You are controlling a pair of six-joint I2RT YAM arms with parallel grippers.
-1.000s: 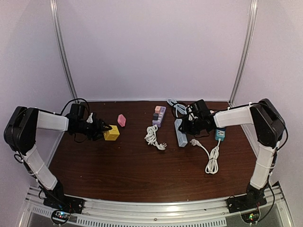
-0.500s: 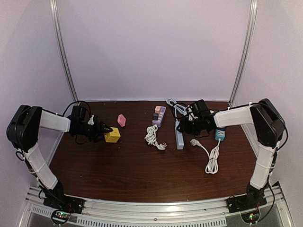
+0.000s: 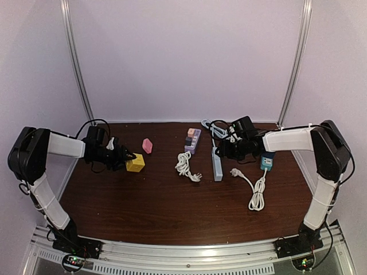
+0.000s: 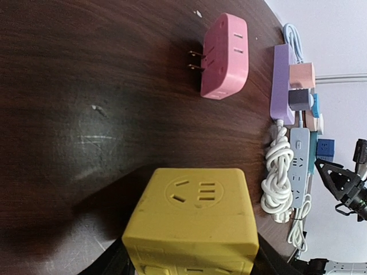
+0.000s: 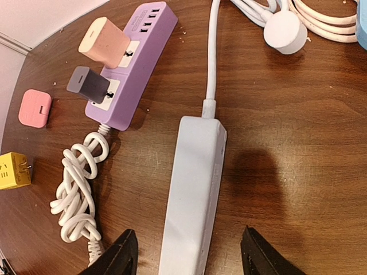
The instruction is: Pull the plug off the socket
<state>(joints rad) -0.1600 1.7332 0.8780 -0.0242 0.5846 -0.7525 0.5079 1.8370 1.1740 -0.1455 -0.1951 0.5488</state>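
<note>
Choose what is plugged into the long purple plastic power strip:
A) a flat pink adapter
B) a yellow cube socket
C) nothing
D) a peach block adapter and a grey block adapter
D: the right wrist view shows the peach block adapter and the grey block adapter both seated in the purple plastic power strip.

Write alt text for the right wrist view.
The open right gripper flanks a pale blue plastic power strip on a dark wooden table. Upper left, a purple power strip holds a peach plug and a grey plug.
</note>
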